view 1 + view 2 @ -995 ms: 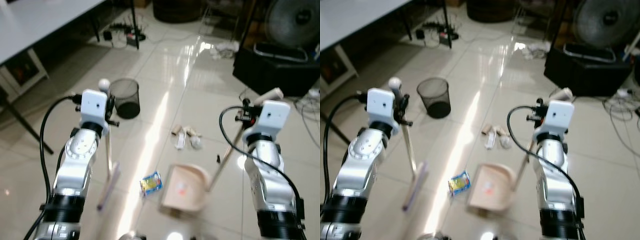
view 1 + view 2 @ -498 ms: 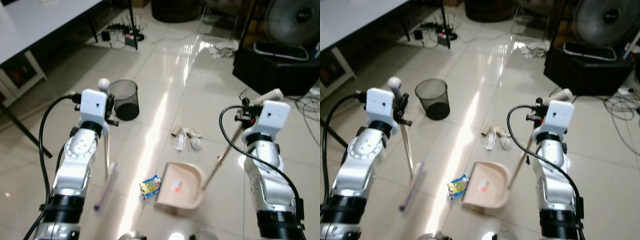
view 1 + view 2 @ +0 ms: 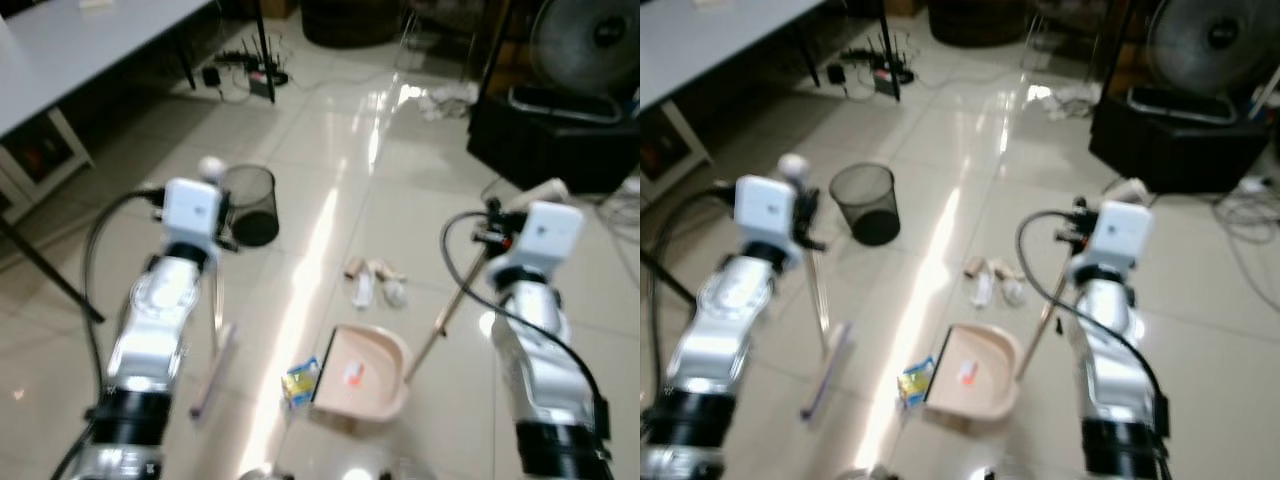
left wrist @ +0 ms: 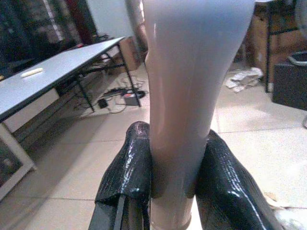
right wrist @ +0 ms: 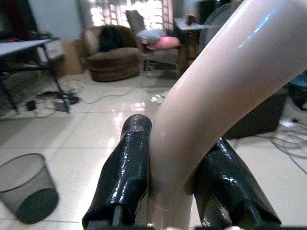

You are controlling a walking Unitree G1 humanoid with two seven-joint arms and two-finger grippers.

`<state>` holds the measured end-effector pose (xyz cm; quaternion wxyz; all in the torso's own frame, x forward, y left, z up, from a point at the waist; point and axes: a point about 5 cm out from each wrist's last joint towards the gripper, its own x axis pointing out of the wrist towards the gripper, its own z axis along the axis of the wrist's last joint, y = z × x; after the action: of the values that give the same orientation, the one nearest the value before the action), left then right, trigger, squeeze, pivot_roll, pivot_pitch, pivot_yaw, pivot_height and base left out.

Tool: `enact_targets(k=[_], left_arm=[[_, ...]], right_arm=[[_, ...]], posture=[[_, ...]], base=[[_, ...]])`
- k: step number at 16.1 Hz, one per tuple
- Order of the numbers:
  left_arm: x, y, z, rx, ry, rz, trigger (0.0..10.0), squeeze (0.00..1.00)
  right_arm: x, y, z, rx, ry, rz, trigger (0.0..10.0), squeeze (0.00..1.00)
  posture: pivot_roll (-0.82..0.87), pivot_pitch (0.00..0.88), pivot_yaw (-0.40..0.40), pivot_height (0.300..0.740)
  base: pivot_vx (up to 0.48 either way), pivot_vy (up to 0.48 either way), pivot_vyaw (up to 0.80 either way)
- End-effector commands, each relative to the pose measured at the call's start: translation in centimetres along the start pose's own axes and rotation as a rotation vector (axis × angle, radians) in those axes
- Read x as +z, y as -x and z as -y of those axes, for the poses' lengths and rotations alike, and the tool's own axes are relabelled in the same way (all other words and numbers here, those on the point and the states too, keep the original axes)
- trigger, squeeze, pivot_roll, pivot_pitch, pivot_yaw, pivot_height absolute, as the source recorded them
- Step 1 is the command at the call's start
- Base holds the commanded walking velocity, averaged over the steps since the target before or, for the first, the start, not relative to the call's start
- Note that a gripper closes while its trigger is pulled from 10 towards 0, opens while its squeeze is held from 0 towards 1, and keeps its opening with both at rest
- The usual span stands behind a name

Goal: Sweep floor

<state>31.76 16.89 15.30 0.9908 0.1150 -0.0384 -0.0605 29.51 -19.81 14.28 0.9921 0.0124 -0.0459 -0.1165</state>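
1. The dustpan lies flat on the shiny tile floor; it is pale pink with a small red bit inside it; every other place here is told from this dustpan.
2. The right gripper has its two black fingers squeezed tight on the dustpan handle; the handle is a long pale stick that leans up and away to the right of the dustpan.
3. The left gripper has its two black fingers pressed on both sides of the broom stick; the stick stands almost straight up, well to the left of the dustpan.
4. The broom head is a long purple bar on the floor, left of the dustpan and apart from it.
5. A yellow and blue wrapper lies just beside the dustpan's left edge.
6. Some crumpled paper bits lie on the floor a little beyond the dustpan.
7. A black mesh bin stands farther off, beyond the dustpan and to its left.
8. A big fan stands far beyond the dustpan, to its right.
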Motion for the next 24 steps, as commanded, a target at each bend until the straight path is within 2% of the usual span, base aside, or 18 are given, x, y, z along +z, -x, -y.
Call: enact_targets(k=[1,12,14,16,21,24], left_arm=[[1.0,-0.1,-0.8,0.016,-0.013,0.036,10.0,0.0],[0.7,0.0,-0.7,0.014,-0.008,0.025,10.0,0.0],[-0.2,0.2,-0.7,0.014,-0.032,-0.023,10.0,0.0],[-0.7,0.4,-0.6,0.016,-0.017,-0.031,10.0,0.0],[-3.4,0.5,1.2,-0.047,-0.075,-0.061,10.0,0.0],[-4.3,0.1,1.7,-0.04,-0.061,-0.062,10.0,0.0]], right_arm=[[1.1,-0.2,-0.3,0.007,0.004,0.052,10.0,0.0],[1.0,0.1,-0.1,-0.003,0.001,0.05,10.0,0.0],[0.6,0.2,0.1,-0.008,0.014,0.036,10.0,0.0],[0.3,0.2,0.4,-0.011,0.026,0.029,10.0,0.0],[-0.2,0.0,-0.1,0.096,0.126,0.086,10.0,0.0],[-0.7,-0.3,-0.8,0.138,0.181,0.114,10.0,0.0]], posture=[[0.02,0.082,0.051,0.74],[0.02,0.107,0.06,0.74],[0.02,0.117,0.062,0.74],[0.03,0.135,0.062,0.74],[0.04,0.233,0.072,0.74],[0.04,0.279,0.067,0.74]], base=[[0.292,0.0,0.0],[0.289,0.0,0.0],[0.0,0.0,0.0],[0.0,0.0,0.0],[0.0,0.0,0.0],[0.0,0.0,0.0]])
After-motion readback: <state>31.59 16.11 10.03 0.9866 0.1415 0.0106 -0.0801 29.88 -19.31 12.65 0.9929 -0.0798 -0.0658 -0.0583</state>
